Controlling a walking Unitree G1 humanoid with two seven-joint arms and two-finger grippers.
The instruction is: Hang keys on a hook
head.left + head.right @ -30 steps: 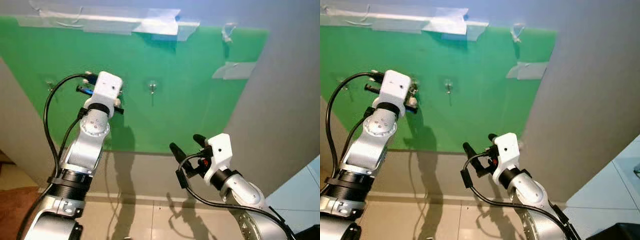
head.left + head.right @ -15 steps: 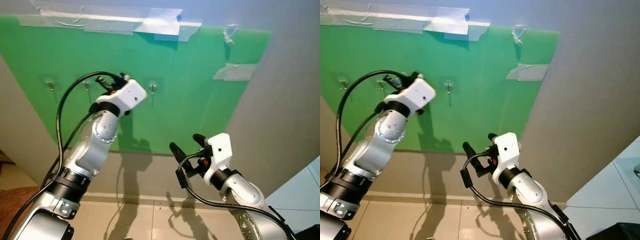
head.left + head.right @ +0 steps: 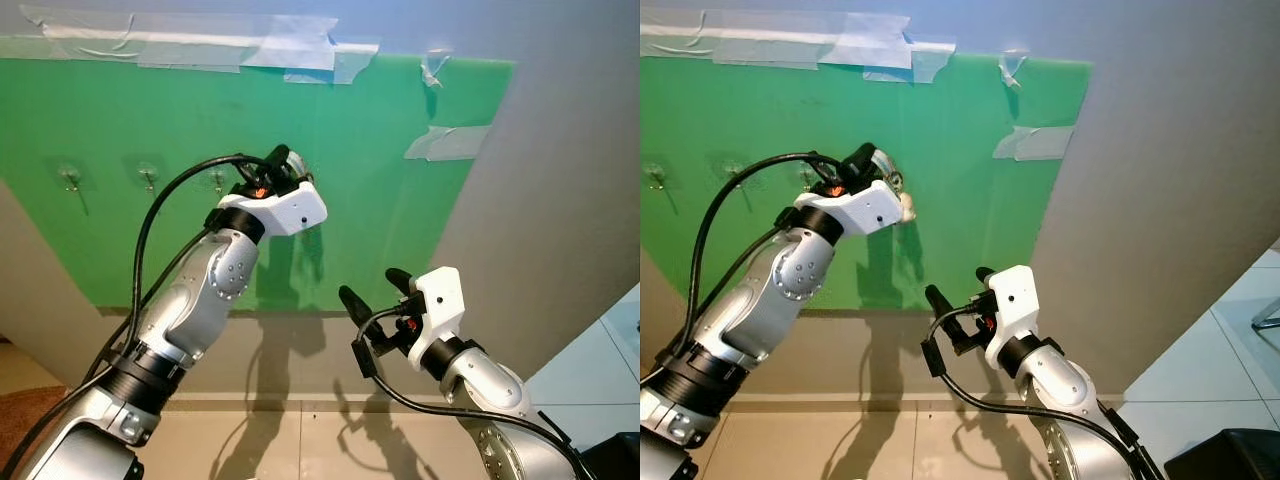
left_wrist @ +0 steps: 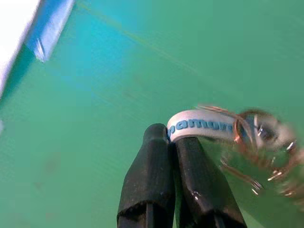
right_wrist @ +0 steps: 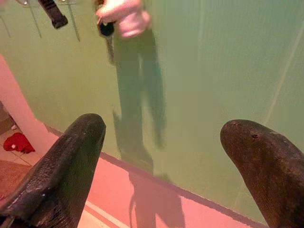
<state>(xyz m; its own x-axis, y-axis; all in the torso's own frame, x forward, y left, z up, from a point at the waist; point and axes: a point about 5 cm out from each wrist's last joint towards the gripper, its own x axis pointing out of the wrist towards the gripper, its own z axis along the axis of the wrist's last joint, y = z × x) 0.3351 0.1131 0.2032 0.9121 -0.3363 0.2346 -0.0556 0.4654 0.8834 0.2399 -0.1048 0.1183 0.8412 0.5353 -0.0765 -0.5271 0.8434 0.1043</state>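
The keys (image 4: 259, 142) are pinched in my left pincer (image 4: 178, 142), whose two black fingers are closed on the white strap with blue lettering (image 4: 202, 124); the ring and the bunch dangle just past the fingertips at about three o'clock in my wrist view, blurred, right up against the green board (image 3: 400, 180). A second ago this arm was raised in front of the board further to my left, covering the hooks there. It has since swung across to my right, and my head has turned with it, so three small hooks now sit in the open: one (image 3: 70, 178) at nine o'clock from the pincer, a second (image 3: 147, 176) beside it, and a third (image 3: 218, 178) just to the left of my wrist. Seen from the head, the left pincer (image 3: 275, 165) is close to the board beyond that third hook, probably where the fourth hook is, though my own hand hides it and I cannot tell whether the ring is near its tip. I judge I'm now lining up with that hook and still have to slip the ring over it before letting go. My right pincer (image 3: 372, 290) hangs low at five o'clock, well clear of the board, with its fingers spread wide and nothing in them.
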